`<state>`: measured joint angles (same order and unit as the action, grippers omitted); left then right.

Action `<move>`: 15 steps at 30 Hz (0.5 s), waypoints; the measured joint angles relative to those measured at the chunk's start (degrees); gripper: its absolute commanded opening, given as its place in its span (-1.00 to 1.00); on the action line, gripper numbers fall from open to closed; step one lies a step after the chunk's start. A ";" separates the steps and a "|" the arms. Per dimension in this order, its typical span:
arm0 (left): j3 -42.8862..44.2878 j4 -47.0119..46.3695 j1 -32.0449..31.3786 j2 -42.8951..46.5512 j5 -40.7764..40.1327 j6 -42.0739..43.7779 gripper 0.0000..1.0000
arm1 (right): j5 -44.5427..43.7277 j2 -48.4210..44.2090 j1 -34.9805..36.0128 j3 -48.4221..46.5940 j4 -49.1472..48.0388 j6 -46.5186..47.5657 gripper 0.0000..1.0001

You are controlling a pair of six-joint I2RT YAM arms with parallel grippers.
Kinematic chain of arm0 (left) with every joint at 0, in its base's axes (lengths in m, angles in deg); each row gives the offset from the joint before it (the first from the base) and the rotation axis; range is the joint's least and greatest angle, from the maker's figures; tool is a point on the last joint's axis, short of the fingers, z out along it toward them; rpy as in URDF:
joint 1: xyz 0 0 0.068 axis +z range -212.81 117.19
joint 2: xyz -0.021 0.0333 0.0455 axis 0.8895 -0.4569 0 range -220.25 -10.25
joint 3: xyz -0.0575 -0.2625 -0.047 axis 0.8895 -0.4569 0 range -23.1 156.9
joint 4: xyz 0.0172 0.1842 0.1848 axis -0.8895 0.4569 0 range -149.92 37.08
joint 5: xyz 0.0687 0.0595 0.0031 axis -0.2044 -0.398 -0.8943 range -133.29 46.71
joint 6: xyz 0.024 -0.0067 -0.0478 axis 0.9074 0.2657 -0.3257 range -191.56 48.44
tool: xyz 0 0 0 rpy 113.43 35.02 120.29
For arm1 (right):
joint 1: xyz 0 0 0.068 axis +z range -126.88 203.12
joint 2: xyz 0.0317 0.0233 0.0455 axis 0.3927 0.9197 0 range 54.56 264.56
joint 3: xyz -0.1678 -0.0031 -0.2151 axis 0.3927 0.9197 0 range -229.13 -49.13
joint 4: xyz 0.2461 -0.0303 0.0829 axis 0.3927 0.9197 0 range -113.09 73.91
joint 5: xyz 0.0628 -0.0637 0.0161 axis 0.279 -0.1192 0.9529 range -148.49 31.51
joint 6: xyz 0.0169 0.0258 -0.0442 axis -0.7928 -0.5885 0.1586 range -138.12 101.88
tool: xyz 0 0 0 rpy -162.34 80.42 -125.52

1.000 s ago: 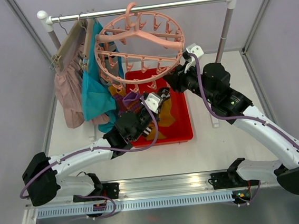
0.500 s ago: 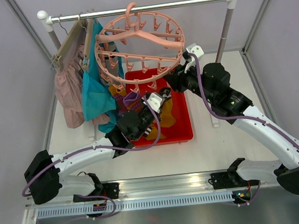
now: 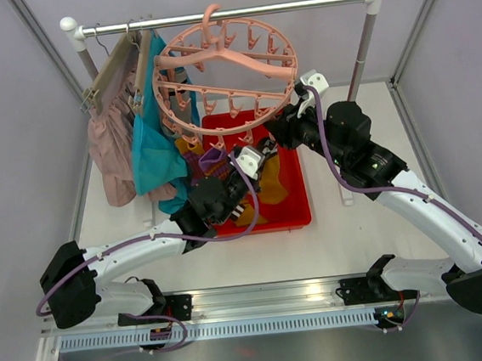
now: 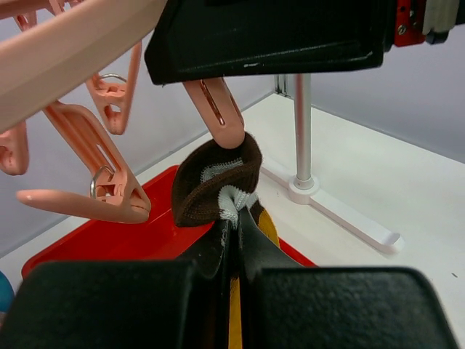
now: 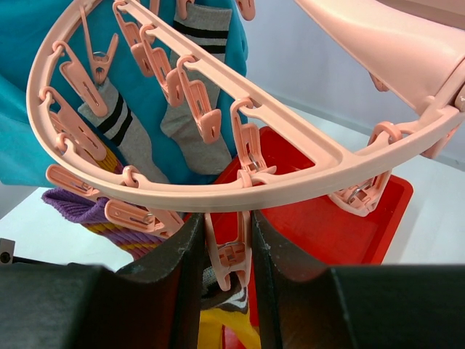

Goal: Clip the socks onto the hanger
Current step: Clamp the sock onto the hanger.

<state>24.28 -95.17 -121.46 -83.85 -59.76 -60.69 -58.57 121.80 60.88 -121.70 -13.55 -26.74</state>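
Observation:
The salmon-pink hanger [image 3: 223, 69] hangs from the rail, also in the right wrist view [image 5: 218, 185]. My left gripper [image 3: 258, 157] [image 4: 234, 222] is shut on a mustard yellow sock with a brown and white cuff [image 3: 270, 183] [image 4: 216, 182] and holds it up over the red tray. The cuff touches the tip of one dangling clip [image 4: 218, 113] [image 5: 229, 251]. My right gripper [image 3: 281, 130] [image 5: 227, 236] is shut on that clip's handles, just under the ring. Grey striped socks [image 5: 195, 127] hang clipped on the far side. A purple sock [image 3: 210, 159] hangs clipped from the ring.
The red tray [image 3: 295, 214] lies under the hanger. A teal garment [image 3: 153, 155] and a pale pink garment [image 3: 112, 150] hang on slim hangers at the rail's left end. The rack's right post [image 3: 362, 41] and white foot [image 4: 341, 211] stand close to my right arm.
My left gripper has barely moved with the yellow sock, keeping its cuff near the clip. My right gripper has stayed on the clip.

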 measured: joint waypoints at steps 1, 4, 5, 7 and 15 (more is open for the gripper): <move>0.11 -0.09 0.00 0.00 0.00 0.00 -0.95 | 0.00 0.02 0.00 0.00 0.00 0.02 -0.99; 0.33 -0.20 0.00 0.00 0.00 0.00 -0.95 | -0.07 0.02 0.00 0.00 0.02 0.02 -0.99; 0.37 -0.28 0.00 0.00 0.00 0.00 -0.95 | -0.11 0.04 0.00 0.00 0.02 0.02 -0.99; 0.37 -0.46 -0.07 0.00 0.00 0.00 -0.95 | -0.22 0.15 0.00 -0.02 0.02 0.04 -0.99; 0.70 -0.66 -0.35 -0.28 0.00 0.00 -0.95 | -0.22 0.59 0.00 -0.46 0.42 0.04 -0.99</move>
<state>24.98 -95.82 -121.81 -84.14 -59.76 -60.69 -58.79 122.39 60.88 -122.16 -13.14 -26.70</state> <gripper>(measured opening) 0.033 0.346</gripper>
